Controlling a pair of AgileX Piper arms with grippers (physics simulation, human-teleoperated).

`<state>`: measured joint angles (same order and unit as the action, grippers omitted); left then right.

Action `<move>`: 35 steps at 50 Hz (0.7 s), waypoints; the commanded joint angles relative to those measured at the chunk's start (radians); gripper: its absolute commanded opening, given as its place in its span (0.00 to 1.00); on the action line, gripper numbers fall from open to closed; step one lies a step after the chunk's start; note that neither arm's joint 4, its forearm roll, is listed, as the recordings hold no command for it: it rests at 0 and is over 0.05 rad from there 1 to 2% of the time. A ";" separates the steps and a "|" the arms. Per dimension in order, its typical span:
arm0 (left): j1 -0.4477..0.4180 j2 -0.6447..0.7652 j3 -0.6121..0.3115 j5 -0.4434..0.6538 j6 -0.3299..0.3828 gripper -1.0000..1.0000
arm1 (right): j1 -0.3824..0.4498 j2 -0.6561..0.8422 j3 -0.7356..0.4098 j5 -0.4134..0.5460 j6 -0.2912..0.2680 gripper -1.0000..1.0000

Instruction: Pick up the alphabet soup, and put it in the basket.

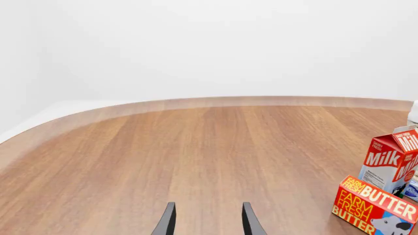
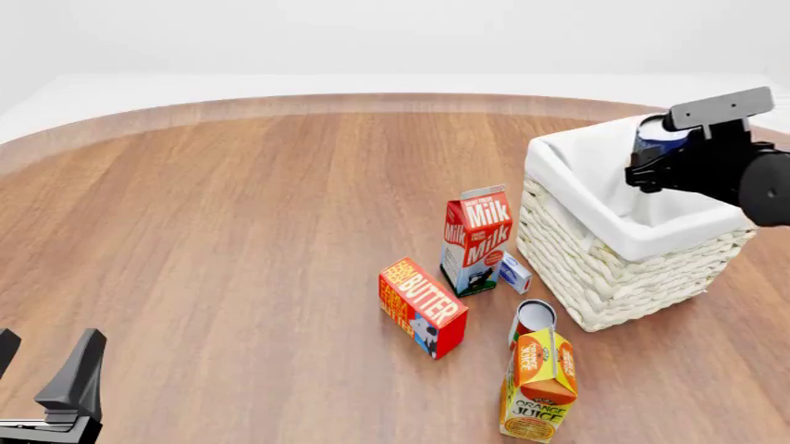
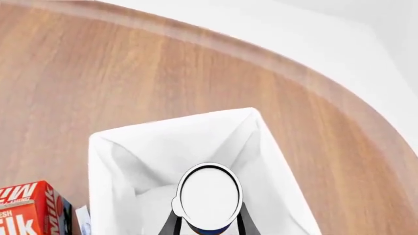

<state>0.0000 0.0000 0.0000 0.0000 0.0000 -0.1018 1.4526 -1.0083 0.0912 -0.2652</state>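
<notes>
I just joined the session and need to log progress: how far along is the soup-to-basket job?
Done: the alphabet soup is off the table, gripped by the right end effector. In hand: it is held over the basket, its pale top showing above the white liner in the right wrist view. Left: lowering and releasing it. The left end effector sits open and unused.

Cartons read "Milk", "Farm Fresh Butter", "Orange Juice".
</notes>
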 commanded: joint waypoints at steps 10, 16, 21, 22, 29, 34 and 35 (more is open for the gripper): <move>0.000 0.000 0.000 0.000 0.000 1.00 | -0.003 0.052 -0.042 0.025 -0.001 0.00; 0.000 0.000 0.000 0.000 0.000 1.00 | -0.010 0.069 -0.055 0.031 -0.010 0.00; 0.000 0.000 0.000 0.000 0.000 1.00 | -0.018 0.084 -0.065 0.035 -0.024 0.00; 0.000 0.000 0.000 0.000 0.000 1.00 | -0.017 0.085 -0.066 0.036 -0.026 0.00; 0.000 0.000 0.000 0.000 0.000 1.00 | -0.024 0.102 -0.075 0.040 -0.033 0.00; 0.000 0.000 0.000 0.000 0.000 1.00 | -0.024 0.117 -0.080 0.040 -0.036 0.00; 0.000 0.000 0.000 0.000 0.000 1.00 | -0.023 0.124 -0.084 0.042 -0.037 0.00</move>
<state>0.0000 0.0000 0.0000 0.0000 0.0000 -0.1213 1.5534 -1.0695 0.1304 -0.3133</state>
